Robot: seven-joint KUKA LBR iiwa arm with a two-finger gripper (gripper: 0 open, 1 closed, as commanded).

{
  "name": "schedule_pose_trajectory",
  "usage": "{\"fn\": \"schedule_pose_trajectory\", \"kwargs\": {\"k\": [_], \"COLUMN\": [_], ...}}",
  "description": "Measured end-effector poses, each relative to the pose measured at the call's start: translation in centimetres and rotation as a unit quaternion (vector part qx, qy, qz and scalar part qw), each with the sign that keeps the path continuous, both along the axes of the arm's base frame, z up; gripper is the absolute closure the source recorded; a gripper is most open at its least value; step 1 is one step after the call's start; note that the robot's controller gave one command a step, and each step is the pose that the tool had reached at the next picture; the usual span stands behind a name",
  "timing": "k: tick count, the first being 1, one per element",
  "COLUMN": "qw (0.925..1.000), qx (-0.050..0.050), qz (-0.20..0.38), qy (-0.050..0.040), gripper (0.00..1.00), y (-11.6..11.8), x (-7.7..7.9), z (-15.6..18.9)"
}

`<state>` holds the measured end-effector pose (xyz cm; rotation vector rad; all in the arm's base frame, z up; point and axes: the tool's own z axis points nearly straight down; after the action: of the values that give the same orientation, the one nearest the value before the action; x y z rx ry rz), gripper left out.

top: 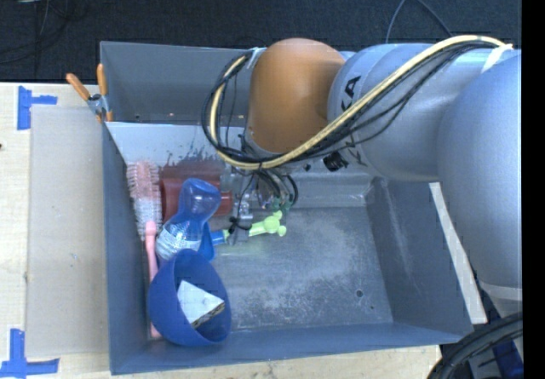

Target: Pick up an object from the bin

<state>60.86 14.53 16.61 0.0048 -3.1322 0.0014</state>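
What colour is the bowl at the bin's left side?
The bowl is blue; camera view.

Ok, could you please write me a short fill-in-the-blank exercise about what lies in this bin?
1. The blue bowl at the front left of the bin holds a ___ scrap.
2. The small plastic thing right beside the gripper is ___ in colour.
3. The brush along the view's left wall is ___.
Missing words: white; green; pink.
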Motion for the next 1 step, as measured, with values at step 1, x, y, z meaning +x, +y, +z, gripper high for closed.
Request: {"fn": "schedule_pose_trajectory", "kwargs": {"k": [1], "qw": [1.0], "qx": [0.0], "qz": [-0.002], "qy": [-0.0039], "gripper": [0.0], "y": [-0.08], "x": [0.19], "z": [0.47]}}
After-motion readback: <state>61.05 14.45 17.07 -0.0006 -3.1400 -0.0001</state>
